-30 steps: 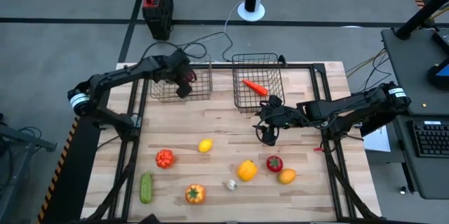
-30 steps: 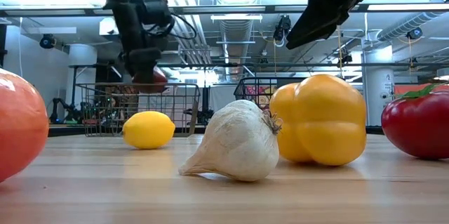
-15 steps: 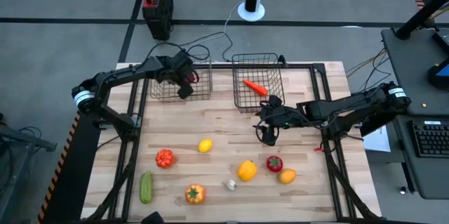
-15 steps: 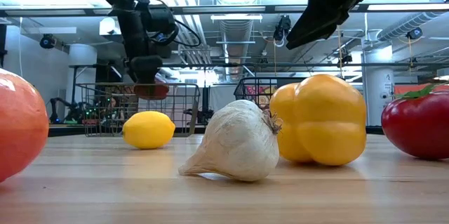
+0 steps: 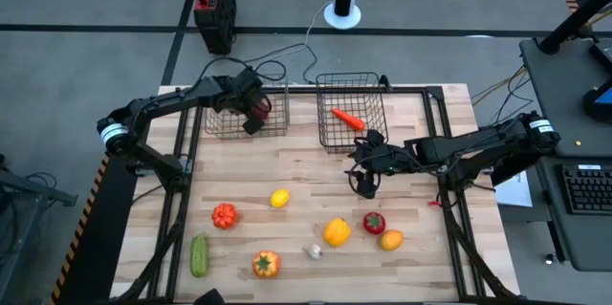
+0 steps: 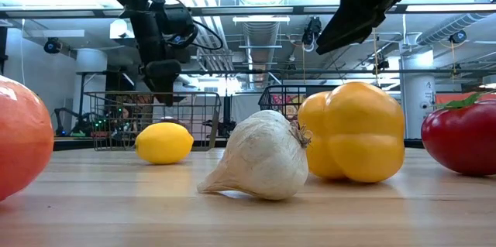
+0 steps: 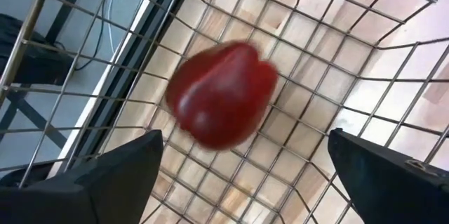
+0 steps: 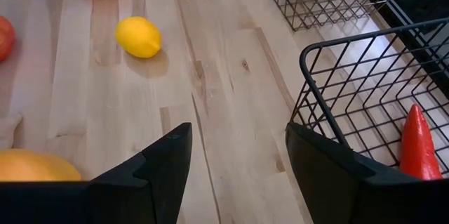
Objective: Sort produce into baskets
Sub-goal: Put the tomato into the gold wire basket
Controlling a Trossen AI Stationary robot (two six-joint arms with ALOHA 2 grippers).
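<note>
The dark red apple (image 7: 221,94) drops free from my left hand (image 5: 251,114), fingers spread wide, into the left basket (image 5: 222,125). A carrot (image 5: 346,118) lies in the right basket (image 5: 330,133). My right hand (image 5: 364,183) hovers half-open, empty. Eight pieces wait on the table (image 5: 287,166), so most sorting remains.

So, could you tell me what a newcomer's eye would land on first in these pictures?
Probably the dark red apple, blurred and free of the open left gripper, inside the left basket at the table's far side. Next, the bright produce scattered across the near half: lemon, yellow pepper, garlic. The right gripper hangs open near the right basket, which holds a carrot.
</note>
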